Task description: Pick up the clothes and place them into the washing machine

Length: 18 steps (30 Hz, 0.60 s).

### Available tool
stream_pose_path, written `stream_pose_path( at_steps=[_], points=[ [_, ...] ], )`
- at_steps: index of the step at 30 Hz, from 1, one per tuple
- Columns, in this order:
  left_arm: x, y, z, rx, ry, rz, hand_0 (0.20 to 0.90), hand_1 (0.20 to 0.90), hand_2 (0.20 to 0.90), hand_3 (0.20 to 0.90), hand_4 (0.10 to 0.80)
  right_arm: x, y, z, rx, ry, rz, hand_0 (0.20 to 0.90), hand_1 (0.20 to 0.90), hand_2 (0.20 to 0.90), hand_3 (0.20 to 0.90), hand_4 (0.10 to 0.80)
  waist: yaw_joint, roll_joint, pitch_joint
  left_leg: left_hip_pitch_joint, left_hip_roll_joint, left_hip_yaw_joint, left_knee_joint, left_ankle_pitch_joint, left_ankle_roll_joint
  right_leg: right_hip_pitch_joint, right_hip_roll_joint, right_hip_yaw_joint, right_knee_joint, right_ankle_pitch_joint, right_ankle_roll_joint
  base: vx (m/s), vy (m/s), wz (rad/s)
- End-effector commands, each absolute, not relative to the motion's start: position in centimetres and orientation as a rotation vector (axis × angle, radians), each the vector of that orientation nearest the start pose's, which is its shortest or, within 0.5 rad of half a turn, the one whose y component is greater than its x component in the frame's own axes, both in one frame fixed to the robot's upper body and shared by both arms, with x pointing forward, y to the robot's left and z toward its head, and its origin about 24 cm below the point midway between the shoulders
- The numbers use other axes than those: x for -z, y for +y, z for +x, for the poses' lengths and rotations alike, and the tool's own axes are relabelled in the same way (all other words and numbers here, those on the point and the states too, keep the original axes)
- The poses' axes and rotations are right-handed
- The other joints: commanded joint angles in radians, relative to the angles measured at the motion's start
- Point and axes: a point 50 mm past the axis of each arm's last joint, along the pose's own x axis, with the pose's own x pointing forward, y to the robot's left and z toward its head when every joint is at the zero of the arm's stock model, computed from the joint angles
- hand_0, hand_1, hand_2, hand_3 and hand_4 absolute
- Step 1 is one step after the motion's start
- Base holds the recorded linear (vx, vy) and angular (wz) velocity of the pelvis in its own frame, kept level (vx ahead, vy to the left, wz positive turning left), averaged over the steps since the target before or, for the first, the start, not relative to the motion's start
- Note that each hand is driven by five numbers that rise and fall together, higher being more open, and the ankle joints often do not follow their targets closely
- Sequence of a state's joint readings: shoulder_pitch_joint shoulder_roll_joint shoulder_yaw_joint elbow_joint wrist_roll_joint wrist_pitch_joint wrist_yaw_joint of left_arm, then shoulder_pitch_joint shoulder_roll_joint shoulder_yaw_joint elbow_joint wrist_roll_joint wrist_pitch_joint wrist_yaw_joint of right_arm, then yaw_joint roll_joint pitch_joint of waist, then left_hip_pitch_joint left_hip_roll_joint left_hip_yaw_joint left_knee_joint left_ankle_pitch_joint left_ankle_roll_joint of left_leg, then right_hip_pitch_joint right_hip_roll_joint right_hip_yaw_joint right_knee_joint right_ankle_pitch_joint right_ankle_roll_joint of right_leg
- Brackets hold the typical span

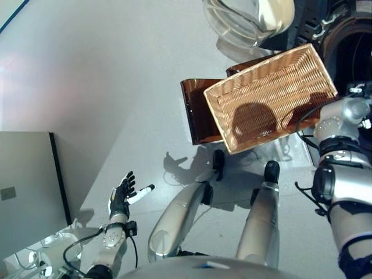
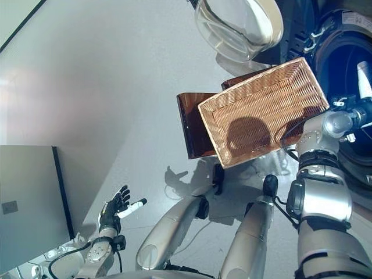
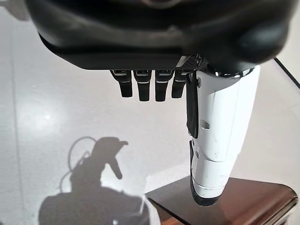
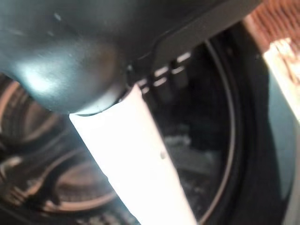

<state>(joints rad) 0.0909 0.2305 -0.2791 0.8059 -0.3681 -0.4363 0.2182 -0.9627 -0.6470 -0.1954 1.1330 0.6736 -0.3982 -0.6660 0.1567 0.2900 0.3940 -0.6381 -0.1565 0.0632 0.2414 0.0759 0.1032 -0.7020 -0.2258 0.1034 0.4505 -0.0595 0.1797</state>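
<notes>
The shallow wicker basket [image 1: 270,96] rests tilted on the low dark brown box [image 1: 195,113] and holds no clothes, just shadows. My right hand [image 2: 362,81] reaches into the dark round opening of the washing machine [image 2: 349,52]; its white-covered thumb [image 4: 136,154] and fingers [image 4: 164,79] are straight and hold nothing. Past them the drum [image 4: 56,187] shows, with a pale grey patch [image 4: 185,157] that I cannot identify. My left hand [image 1: 121,196] hangs open and empty over the floor at the lower left, also seen in the left wrist view [image 3: 154,86].
The machine's round glass door [image 1: 247,17] stands open above the basket. A grey cabinet [image 1: 26,186] stands at the left, with white objects [image 1: 55,244] at its foot. The grey floor [image 1: 104,87] stretches to the left of the box.
</notes>
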Motion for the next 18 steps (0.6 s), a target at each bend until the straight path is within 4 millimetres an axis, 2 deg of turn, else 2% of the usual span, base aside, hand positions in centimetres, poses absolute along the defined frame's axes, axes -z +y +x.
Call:
stream_pose_path(
  at_steps=[1, 2, 3, 4, 5, 6, 8, 9, 11, 14, 16, 18],
  points=[
    [10.7, 22.8, 14.7, -0.333, 0.515, 0.086, 0.900, 0.900, 0.900, 0.900, 0.800, -19.7, -38.2, 32.7, 1.115, -0.415, 0.205, 0.900, 0.900, 0.900, 0.900, 0.800, 0.021, -0.017, -0.096, -0.063, 0.010, -0.019, 0.072, -0.063, -0.080, 0.035, 0.045, -0.074, -0.085, 0.069, -0.130, -0.008, -0.040, 0.19],
    [10.7, 23.0, 14.7, -0.332, 0.520, 0.089, 0.900, 0.900, 0.900, 0.900, 0.800, -17.2, -37.4, 33.3, 1.087, -0.298, 0.148, 0.900, 0.900, 0.900, 0.900, 0.800, 0.024, -0.036, -0.092, -0.058, 0.016, -0.021, 0.076, -0.065, -0.079, 0.044, 0.048, -0.079, -0.087, 0.074, -0.130, -0.006, -0.033, 0.18],
    [10.7, 23.0, 14.8, -0.332, 0.517, 0.092, 0.900, 0.900, 0.900, 0.900, 0.800, -16.2, -36.8, 33.6, 1.044, -0.256, 0.136, 0.900, 0.900, 0.900, 0.900, 0.800, 0.022, -0.046, -0.088, -0.054, 0.018, -0.023, 0.078, -0.066, -0.078, 0.049, 0.049, -0.083, -0.088, 0.075, -0.131, -0.006, -0.033, 0.12],
    [10.7, 23.1, 14.7, -0.333, 0.517, 0.093, 0.900, 0.900, 0.900, 0.900, 0.800, -16.2, -36.8, 33.6, 1.043, -0.255, 0.137, 0.900, 0.900, 0.900, 0.900, 0.800, 0.021, -0.046, -0.087, -0.053, 0.018, -0.023, 0.078, -0.066, -0.079, 0.050, 0.049, -0.083, -0.088, 0.075, -0.131, -0.008, -0.048, 0.06],
    [10.5, 23.2, 14.9, -0.336, 0.513, 0.093, 0.900, 0.900, 0.900, 0.900, 0.800, -14.2, -35.3, 34.2, 0.964, -0.190, 0.100, 0.900, 0.900, 0.900, 0.900, 0.800, 0.023, -0.068, -0.083, -0.051, 0.025, -0.025, 0.083, -0.065, -0.078, 0.058, 0.051, -0.092, -0.090, 0.075, -0.132, -0.005, -0.038, 0.03],
    [10.5, 23.3, 14.8, -0.337, 0.514, 0.094, 0.900, 0.900, 0.900, 0.900, 0.800, -14.1, -35.2, 34.2, 0.963, -0.189, 0.101, 0.900, 0.900, 0.900, 0.900, 0.800, 0.022, -0.069, -0.083, -0.051, 0.025, -0.025, 0.083, -0.065, -0.078, 0.059, 0.051, -0.093, -0.090, 0.075, -0.132, -0.001, -0.052, 0.05],
    [10.6, 23.4, 14.8, -0.349, 0.515, 0.086, 0.900, 0.900, 0.900, 0.900, 0.800, -10.7, -32.6, 34.4, 0.873, -0.122, 0.114, 0.900, 0.900, 0.900, 0.900, 0.800, 0.020, -0.099, -0.075, -0.052, 0.032, -0.036, 0.094, -0.065, -0.079, 0.070, 0.053, -0.107, -0.088, 0.070, -0.136, 0.012, -0.047, 0.03],
    [10.6, 23.4, 14.7, -0.349, 0.515, 0.088, 0.900, 0.900, 0.900, 0.900, 0.800, -10.7, -32.5, 34.4, 0.873, -0.121, 0.115, 0.900, 0.900, 0.900, 0.900, 0.800, 0.019, -0.100, -0.075, -0.051, 0.032, -0.037, 0.094, -0.065, -0.079, 0.071, 0.052, -0.107, -0.088, 0.070, -0.136, 0.014, -0.058, 0.05],
    [10.7, 23.4, 14.6, -0.355, 0.523, 0.080, 0.900, 0.900, 0.900, 0.900, 0.800, -8.6, -31.4, 34.1, 0.847, -0.064, 0.125, 0.900, 0.900, 0.900, 0.900, 0.800, 0.024, -0.118, -0.075, -0.045, 0.033, -0.047, 0.100, -0.066, -0.080, 0.087, 0.052, -0.120, -0.087, 0.063, -0.138, 0.024, -0.045, 0.14],
    [10.6, 23.7, 14.5, -0.363, 0.521, 0.087, 0.900, 0.900, 0.900, 0.900, 0.800, -7.6, -30.5, 34.1, 0.815, -0.040, 0.134, 0.900, 0.900, 0.900, 0.900, 0.800, 0.027, -0.134, -0.073, -0.036, 0.035, -0.059, 0.101, -0.066, -0.081, 0.103, 0.050, -0.134, -0.088, 0.057, -0.139, 0.027, -0.045, 0.19],
    [10.4, 24.4, 14.7, -0.379, 0.518, 0.103, 0.900, 0.900, 0.900, 0.900, 0.800, -5.9, -28.8, 34.1, 0.743, 0.018, 0.115, 0.900, 0.900, 0.900, 0.900, 0.800, 0.042, -0.163, -0.076, -0.021, 0.038, -0.077, 0.100, -0.066, -0.082, 0.130, 0.048, -0.158, -0.095, 0.052, -0.139, 0.054, -0.072, 0.11],
    [10.5, 24.7, 14.6, -0.386, 0.528, 0.116, 0.900, 0.900, 0.900, 0.900, 0.800, -5.5, -28.5, 34.0, 0.740, 0.033, 0.122, 0.900, 0.900, 0.900, 0.900, 0.800, 0.045, -0.174, -0.078, -0.016, 0.038, -0.084, 0.100, -0.067, -0.082, 0.140, 0.047, -0.166, -0.098, 0.051, -0.139, 0.050, -0.059, 0.24]
  ],
)
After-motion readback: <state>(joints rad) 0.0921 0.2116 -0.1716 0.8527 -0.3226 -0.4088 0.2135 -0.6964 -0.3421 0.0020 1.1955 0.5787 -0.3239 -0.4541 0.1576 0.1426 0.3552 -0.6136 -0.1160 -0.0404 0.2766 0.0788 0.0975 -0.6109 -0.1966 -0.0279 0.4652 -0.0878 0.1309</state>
